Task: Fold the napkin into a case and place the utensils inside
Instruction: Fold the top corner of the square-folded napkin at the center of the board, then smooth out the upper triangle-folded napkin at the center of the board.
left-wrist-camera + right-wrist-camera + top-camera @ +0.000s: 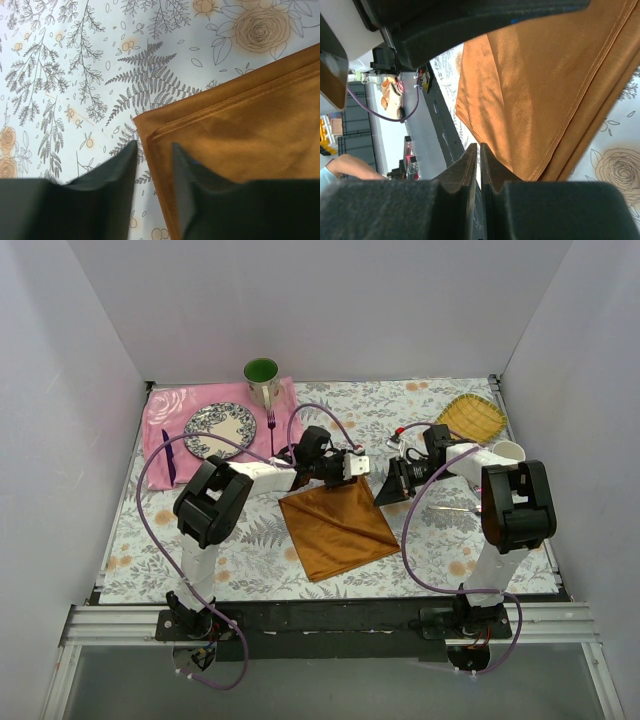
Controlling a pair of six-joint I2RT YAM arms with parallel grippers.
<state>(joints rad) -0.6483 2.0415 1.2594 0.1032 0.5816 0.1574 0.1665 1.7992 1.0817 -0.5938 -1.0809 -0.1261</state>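
Observation:
The rust-orange napkin (336,526) lies folded into a flat layered square on the floral tablecloth. My left gripper (364,476) is at its far corner; in the left wrist view (155,152) it is open, its jaws astride the napkin's (235,135) layered edge. My right gripper (387,491) is just right of that corner, shut and empty (479,152), beside the napkin (535,95). A purple fork (271,430) and a purple knife (168,456) lie on the pink cloth. A slim silver piece (452,508), probably the spoon, lies by the right arm.
The pink cloth (165,410) at the back left carries a patterned plate (219,430) and a mug with a green inside (262,380). A yellow woven tray (471,418) and a white cup (508,451) stand at the back right. White walls enclose the table.

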